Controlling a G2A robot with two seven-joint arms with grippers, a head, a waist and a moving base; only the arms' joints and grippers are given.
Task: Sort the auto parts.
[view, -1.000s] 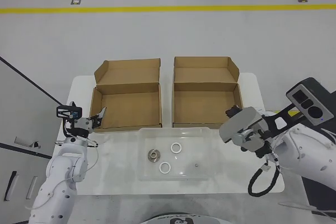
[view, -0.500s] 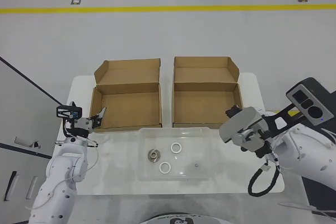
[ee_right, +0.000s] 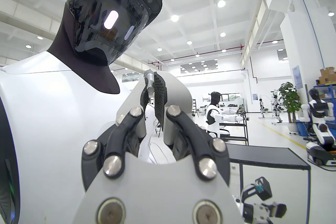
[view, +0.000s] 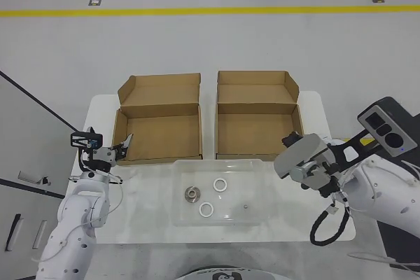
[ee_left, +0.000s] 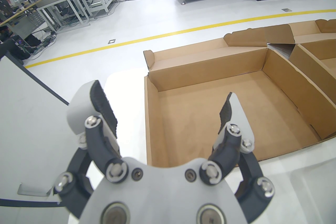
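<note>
The white, round-cornered surface [view: 147, 231] carries two open brown cardboard boxes side by side at its far half, probably the sorting bins: the left box [view: 157, 136] and the right box [view: 257, 133]. Just in front lies a clear plastic tray [view: 189, 171], within both arms' reach. The left claw [ee_left: 164, 99] hovers spread wide and empty by the left box's near corner. The right claw [ee_right: 152, 84] points up toward the head, perhaps for inspection, pinching a small metal pin [ee_right: 149, 79]. In the tray lie a grey metal hub [view: 191, 193], a white ring [view: 220, 185], a second white ring [view: 207, 209] and a tiny dark piece [view: 246, 206].
</note>
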